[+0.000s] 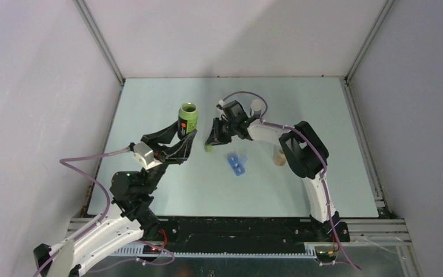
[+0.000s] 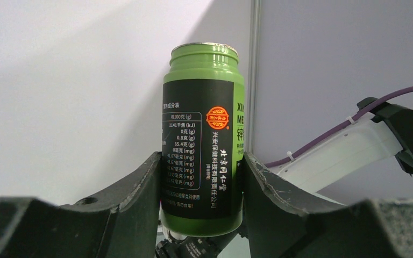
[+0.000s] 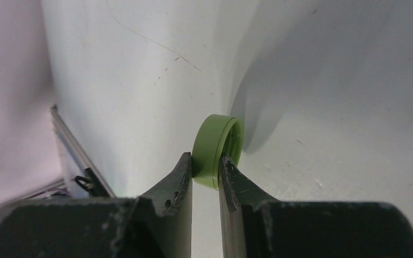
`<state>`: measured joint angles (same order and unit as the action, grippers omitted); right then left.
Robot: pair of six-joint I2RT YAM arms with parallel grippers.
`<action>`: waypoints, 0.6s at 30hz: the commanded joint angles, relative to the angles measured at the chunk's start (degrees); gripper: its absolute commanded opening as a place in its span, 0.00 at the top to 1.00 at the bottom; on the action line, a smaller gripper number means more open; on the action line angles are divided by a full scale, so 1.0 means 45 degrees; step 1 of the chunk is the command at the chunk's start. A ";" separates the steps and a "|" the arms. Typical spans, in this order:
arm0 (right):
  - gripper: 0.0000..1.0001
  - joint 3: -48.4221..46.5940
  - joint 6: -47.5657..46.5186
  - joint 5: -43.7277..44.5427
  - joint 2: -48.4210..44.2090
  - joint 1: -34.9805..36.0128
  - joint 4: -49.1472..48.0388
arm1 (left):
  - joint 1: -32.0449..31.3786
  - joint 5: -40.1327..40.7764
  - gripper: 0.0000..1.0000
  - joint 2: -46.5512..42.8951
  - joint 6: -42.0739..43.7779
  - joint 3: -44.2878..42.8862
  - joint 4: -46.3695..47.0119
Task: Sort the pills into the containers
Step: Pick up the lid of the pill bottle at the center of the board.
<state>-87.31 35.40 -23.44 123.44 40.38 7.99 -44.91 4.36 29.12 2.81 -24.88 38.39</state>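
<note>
Two holds: bottle (image 2: 204, 134) is clamped upright by left gripper (image 1: 186, 140), cap (image 3: 218, 145) pinched clear by right gripper (image 3: 204, 164), presumably for filling.

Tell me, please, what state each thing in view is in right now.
green bottle: upright, uncapped, clamped in the left claw.
green cap: off the bottle, on edge, pinched by the right claw.
left claw: shut on the green bottle.
right claw: shut on the green cap.
blue tray: flat on the table, untouched.
white bottle: upright, lid unclear.
tan bottle: upright, partly hidden.
</note>
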 commanded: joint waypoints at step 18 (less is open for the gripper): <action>0.45 0.0970 -0.0194 0.2062 -0.1284 -0.0592 0.0650 | 0.0069 0.0105 1.00 0.0088 -0.0136 -0.0420 0.0626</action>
<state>-81.38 37.06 -20.71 121.27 37.34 6.59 -44.91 4.36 29.32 2.79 -24.88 38.37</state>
